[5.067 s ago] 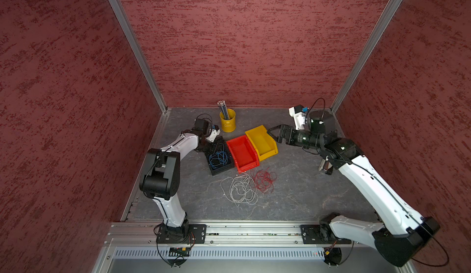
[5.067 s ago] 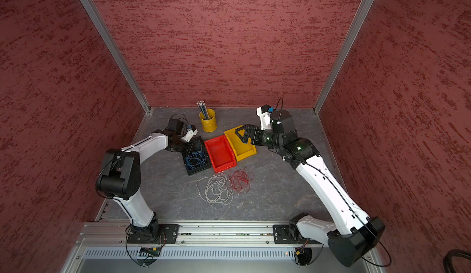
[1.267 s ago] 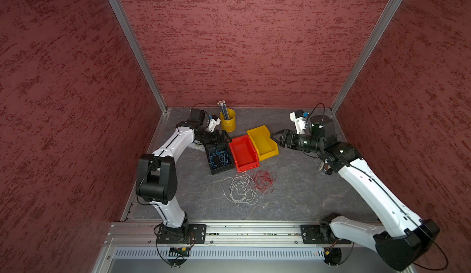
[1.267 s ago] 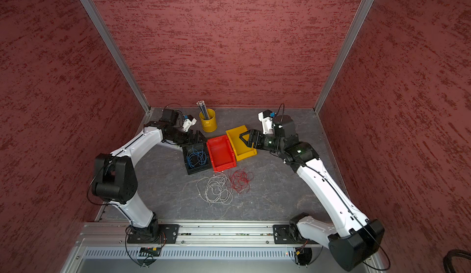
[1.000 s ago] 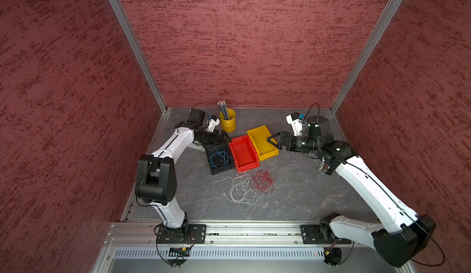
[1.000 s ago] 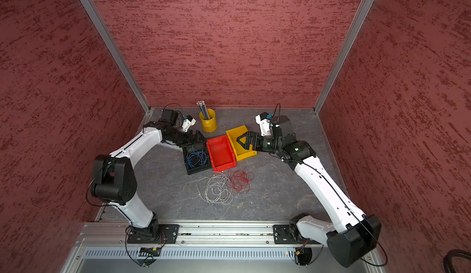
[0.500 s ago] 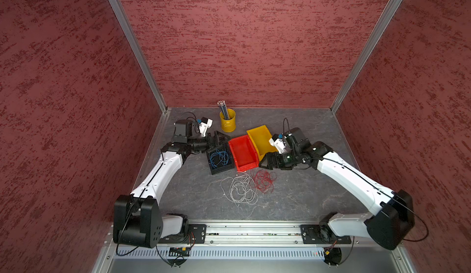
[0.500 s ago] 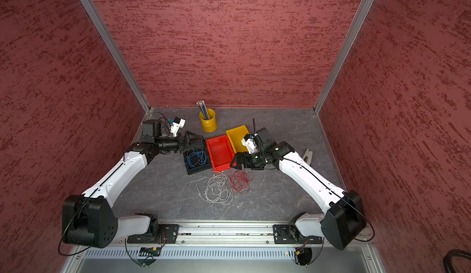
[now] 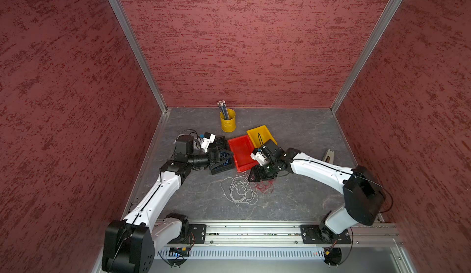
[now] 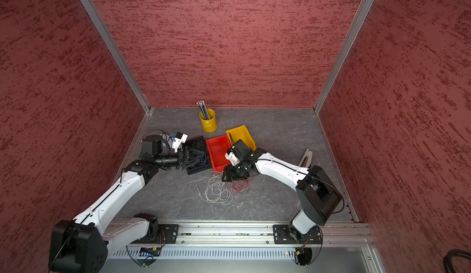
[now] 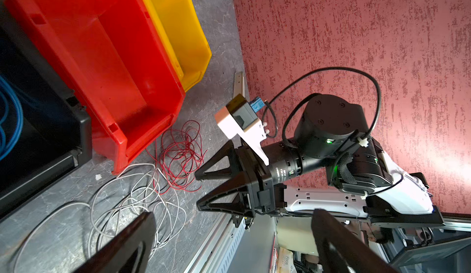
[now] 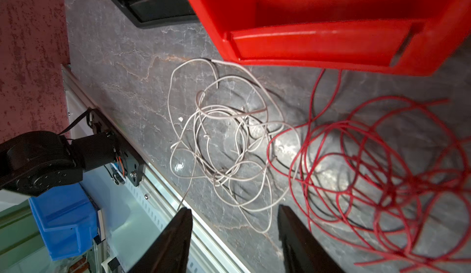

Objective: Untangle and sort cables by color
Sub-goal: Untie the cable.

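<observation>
In both top views, a loose tangle of whitish-grey cables (image 9: 239,191) lies on the grey table (image 9: 293,203) just below the frame's centre. The red cables (image 9: 265,188) touch its right edge. The blue cables (image 10: 201,158) sit inside the black bin (image 10: 196,170), which stands left of the red bin (image 9: 242,149) and the yellow bin (image 9: 262,133). The right gripper (image 9: 254,178) hangs low over the upper edge of the red tangle. Its jaws are partly apart and grip nothing; the right wrist view shows table and a grey strand in the gap. The left gripper (image 9: 225,158) hovers over the black bin, jaws spread wide and empty. A yellow cup (image 9: 227,122) of pencils stands above the bins.
</observation>
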Controlling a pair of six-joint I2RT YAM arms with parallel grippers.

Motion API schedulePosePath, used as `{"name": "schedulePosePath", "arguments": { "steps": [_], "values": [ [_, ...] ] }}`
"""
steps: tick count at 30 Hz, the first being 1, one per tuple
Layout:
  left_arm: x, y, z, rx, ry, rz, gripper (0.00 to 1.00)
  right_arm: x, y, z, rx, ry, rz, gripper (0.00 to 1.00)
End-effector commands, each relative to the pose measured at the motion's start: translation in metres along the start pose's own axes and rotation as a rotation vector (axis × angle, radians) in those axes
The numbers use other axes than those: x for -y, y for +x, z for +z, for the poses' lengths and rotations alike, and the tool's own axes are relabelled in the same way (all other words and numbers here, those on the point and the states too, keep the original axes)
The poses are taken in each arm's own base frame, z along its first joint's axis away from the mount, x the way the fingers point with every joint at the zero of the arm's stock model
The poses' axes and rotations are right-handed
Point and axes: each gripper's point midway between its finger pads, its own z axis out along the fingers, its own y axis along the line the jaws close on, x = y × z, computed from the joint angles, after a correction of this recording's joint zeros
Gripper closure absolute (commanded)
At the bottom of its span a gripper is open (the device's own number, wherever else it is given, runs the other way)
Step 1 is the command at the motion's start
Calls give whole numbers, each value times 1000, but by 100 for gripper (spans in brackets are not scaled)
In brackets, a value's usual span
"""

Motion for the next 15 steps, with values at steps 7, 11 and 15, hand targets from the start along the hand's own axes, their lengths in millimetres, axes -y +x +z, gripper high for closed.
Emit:
{"name": "schedulePosePath", "arguments": {
  "steps": [7, 11, 15],
  "values": [
    [15, -1, -6, 5, 22, 61, 0, -5, -46, 19, 116, 8, -193, 45],
    [14, 1, -8, -5, 22, 52, 0, -4, -54, 24, 154, 9, -220, 47],
    [11, 0, -12, 0, 16, 35, 0, -2, -57, 30, 150, 14, -238, 47]
  ]
}}
